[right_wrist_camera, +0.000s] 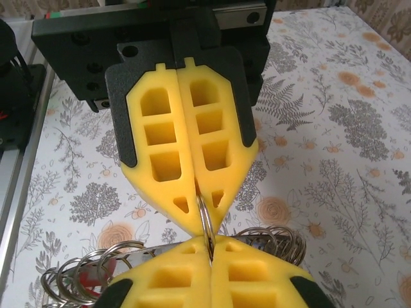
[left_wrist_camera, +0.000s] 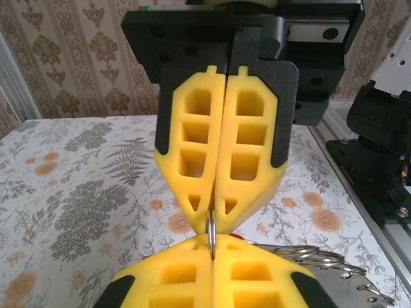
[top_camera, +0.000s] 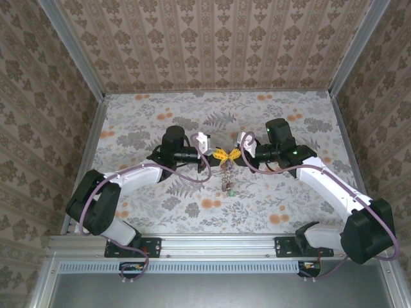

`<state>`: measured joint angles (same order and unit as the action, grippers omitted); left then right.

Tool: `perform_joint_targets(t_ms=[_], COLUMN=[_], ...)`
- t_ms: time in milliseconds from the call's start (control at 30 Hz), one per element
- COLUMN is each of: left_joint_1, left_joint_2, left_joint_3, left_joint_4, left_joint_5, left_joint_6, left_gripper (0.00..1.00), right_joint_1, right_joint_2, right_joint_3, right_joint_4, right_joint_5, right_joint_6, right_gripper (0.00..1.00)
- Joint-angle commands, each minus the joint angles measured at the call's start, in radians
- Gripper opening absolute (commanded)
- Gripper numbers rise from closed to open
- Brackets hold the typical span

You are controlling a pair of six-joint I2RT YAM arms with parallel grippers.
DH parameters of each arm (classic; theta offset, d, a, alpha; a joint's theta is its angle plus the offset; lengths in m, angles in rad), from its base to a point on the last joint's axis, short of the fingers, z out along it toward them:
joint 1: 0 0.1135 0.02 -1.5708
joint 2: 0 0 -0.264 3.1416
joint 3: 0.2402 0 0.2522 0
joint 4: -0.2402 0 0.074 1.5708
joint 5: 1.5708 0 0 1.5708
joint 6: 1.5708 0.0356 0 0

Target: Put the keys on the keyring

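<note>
Clamping keyring (left_wrist_camera: 210, 232): left gripper (top_camera: 218, 154), right gripper (top_camera: 234, 155) (keys (top_camera: 228, 182) dangling).

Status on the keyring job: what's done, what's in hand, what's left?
Done: a bunch of keys sits just below where the two arms meet, apparently already threaded on the keyring.
In hand: the left gripper and right gripper are both shut on the keyring, tip to tip.
Left: I can't tell whether the ring is closed or whether more keys remain. After that, probably just release.
</note>
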<state>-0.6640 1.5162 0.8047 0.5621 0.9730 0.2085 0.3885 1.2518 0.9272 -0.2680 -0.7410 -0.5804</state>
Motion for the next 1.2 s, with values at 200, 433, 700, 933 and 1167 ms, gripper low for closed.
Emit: perform_joint_targets(t_ms=[200,433,700,933,1167], left_joint_1=[-0.014,-0.035,-0.047,-0.047,-0.028], left_joint_2=[-0.053,-0.039,-0.026,-0.032,-0.045], left_joint_3=[0.07,0.156,0.171,0.178,0.099], left_joint_4=[-0.237,-0.47,-0.494,-0.498,-0.248], left_joint_5=[-0.028,-0.072,-0.084,-0.071,0.018], left_joint_6=[0.171,0.295,0.305,0.312,0.165], left_gripper=[0.15,0.16,0.16,0.0,0.0], right_joint_1=[0.036,0.062,0.076,0.082,0.047], right_joint_2=[0.006,0.003,-0.004,-0.012,-0.034], right_joint_3=[0.081,0.123,0.142,0.138,0.022], right_joint_4=[-0.145,-0.207,-0.217,-0.209,-0.045], right_joint_5=[0.138,0.173,0.176,0.173,0.095], right_joint_6=[-0.057,-0.081,-0.082,-0.082,-0.031], right_gripper=[0.0,0.0,0.0,0.0,0.13])
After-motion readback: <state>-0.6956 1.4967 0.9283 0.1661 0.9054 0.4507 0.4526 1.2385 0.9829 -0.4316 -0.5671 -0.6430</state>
